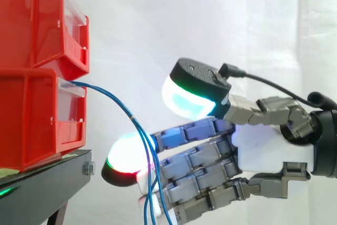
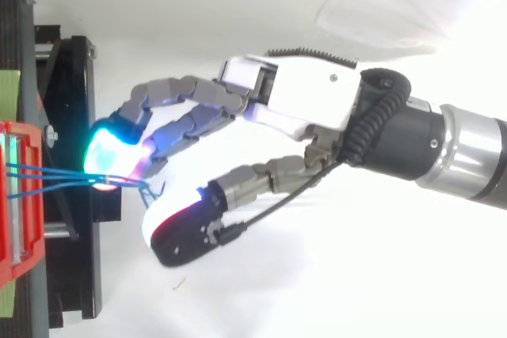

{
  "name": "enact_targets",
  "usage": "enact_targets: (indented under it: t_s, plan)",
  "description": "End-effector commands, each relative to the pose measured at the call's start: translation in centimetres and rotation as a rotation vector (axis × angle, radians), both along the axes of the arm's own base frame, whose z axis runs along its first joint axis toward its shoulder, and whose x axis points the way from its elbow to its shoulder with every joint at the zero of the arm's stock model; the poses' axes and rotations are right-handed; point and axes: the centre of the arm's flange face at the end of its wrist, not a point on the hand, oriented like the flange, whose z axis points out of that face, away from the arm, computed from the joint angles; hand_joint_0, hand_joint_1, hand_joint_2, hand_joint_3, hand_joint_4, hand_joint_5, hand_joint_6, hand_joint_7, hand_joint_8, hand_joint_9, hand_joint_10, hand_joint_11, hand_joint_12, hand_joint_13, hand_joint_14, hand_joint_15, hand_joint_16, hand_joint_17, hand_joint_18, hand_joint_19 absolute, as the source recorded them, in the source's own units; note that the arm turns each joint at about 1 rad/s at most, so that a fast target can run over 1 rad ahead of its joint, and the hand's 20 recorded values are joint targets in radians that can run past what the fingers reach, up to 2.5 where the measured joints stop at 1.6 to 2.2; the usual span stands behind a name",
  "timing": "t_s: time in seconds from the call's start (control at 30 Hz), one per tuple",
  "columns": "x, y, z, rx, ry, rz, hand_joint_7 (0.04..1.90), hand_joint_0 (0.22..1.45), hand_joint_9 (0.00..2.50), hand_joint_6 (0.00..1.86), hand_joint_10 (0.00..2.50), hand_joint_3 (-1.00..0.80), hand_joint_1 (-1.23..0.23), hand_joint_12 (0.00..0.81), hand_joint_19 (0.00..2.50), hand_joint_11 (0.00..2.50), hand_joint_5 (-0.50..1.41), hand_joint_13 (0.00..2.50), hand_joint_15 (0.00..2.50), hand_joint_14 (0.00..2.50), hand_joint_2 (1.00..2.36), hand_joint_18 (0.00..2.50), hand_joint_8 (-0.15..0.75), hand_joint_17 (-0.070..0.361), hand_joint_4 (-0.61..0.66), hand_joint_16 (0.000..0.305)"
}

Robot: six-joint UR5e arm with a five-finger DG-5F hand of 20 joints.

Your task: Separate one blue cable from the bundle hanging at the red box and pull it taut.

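Side view: blue cables (image 1: 131, 117) left the front of the lower red box (image 1: 37, 114) and drooped down beside it, across the fingers (image 1: 189, 156).
Top view: cables (image 2: 63, 173) ran almost straight from the box to the glowing fingertips (image 2: 107, 144); droop unreadable from above.
Hand (image 1: 268, 151): open, fingers straight toward the box, thumb spread, nothing gripped.

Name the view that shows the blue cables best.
Side view: the blue cables leave the lower red bin and droop past the robot hand. Top view shows them as short near-level lines from bin to hand.
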Motion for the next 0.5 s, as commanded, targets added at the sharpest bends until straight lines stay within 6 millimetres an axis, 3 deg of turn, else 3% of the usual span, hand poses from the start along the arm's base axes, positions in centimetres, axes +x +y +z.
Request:
enact_targets:
  t_s: [0.0,0.27,0.47]
  plan:
    - [0.4,0.7,0.0,0.004,-0.008,0.045,0.95,0.52,0.78,0.5,0.01,-0.5,-0.67,0.315,0.21,0.57,-0.2,0.86,0.4,0.01,1.0,0.66,0.334,0.06,0.24,0.027]
    - [0.8,1.2,0.3,0.083,-0.027,0.076,0.95,0.53,0.8,0.5,0.01,-0.5,-0.66,0.313,0.21,0.57,-0.19,0.92,0.43,0.02,1.0,0.67,0.333,0.057,0.24,0.025]
    - [1.1,1.4,-1.9,0.104,-0.012,0.104,0.95,0.56,0.86,0.5,0.02,-0.5,-0.64,0.311,0.24,0.6,-0.19,0.97,0.47,0.02,1.0,0.67,0.333,0.053,0.24,0.024]
